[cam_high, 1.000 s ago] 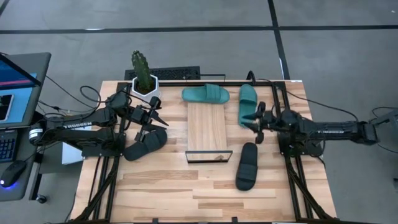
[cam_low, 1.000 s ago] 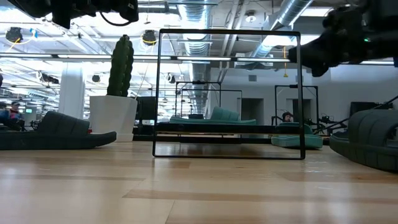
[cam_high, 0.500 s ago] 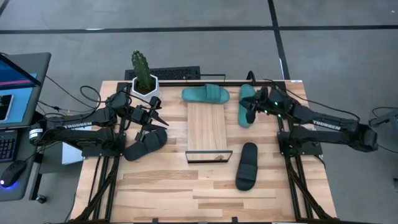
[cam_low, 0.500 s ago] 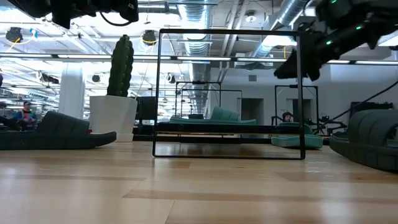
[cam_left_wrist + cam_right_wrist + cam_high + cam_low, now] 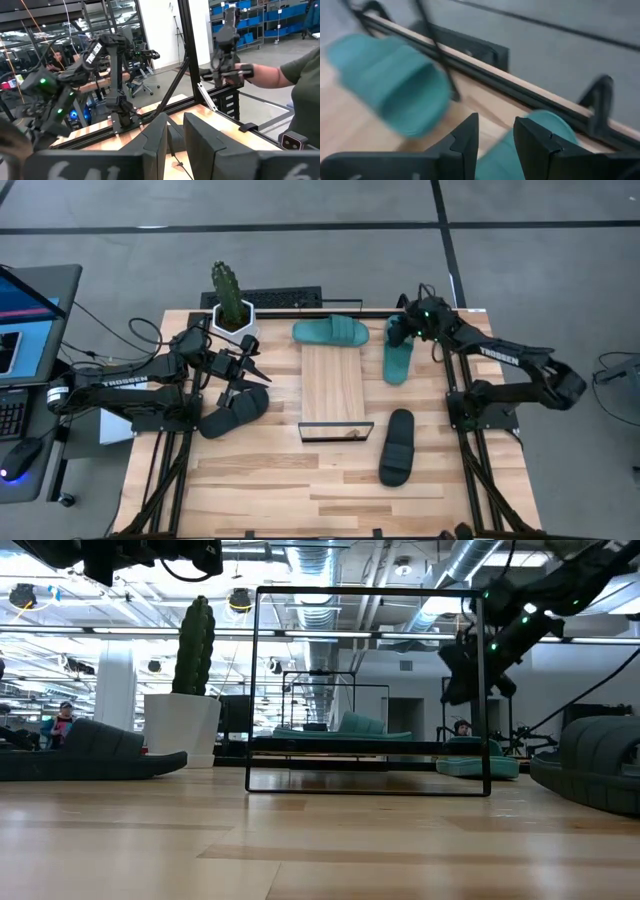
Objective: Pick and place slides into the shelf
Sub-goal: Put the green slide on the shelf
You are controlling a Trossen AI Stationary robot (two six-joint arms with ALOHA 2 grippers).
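The shelf (image 5: 333,385), a light plank with a black wire frame (image 5: 370,690), lies mid-table. One teal slide (image 5: 330,332) lies crosswise at its far end. A second teal slide (image 5: 397,352) lies right of the shelf, sole on the table. My right gripper (image 5: 399,335) hovers open over that slide's far end (image 5: 545,122) and touches nothing. One black slide (image 5: 397,447) lies at the near right. The other black slide (image 5: 233,410) lies at the left, below my left gripper (image 5: 250,368), which is slightly open and level.
A potted cactus (image 5: 232,305) stands at the far left, with a keyboard (image 5: 275,300) behind it. A laptop (image 5: 30,320) is off the table's left edge. In the left wrist view a person's arm (image 5: 265,75) shows beyond the table.
My right gripper has gone toward the table's far edge along the right teal slide, from over its middle to over its far end. It has also come down a little and turned. The slides have not moved.
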